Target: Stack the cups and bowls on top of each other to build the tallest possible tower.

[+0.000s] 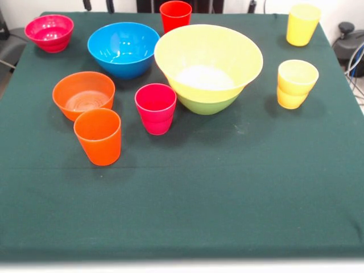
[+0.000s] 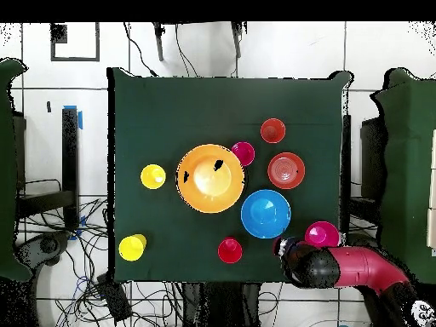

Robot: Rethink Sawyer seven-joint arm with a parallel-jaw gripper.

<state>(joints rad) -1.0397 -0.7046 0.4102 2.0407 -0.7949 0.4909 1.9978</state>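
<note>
Beside the magenta bowl (image 2: pixel 322 233) and blue bowl (image 2: pixel 265 213), the gripper (image 2: pixel 284 248), jaw state unreadable.

no readable text, labels or numbers

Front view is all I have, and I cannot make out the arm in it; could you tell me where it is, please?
Observer: The overhead view shows the red arm lying across the table's corner on the robot's side, right beside the magenta-pink bowl.
Operator: Thank you. Is its end above any cup or bowl?
Observer: No. Its dark end sits at the table's edge, between that bowl and the red cup, below the blue bowl in that picture, and over none of them.
</note>
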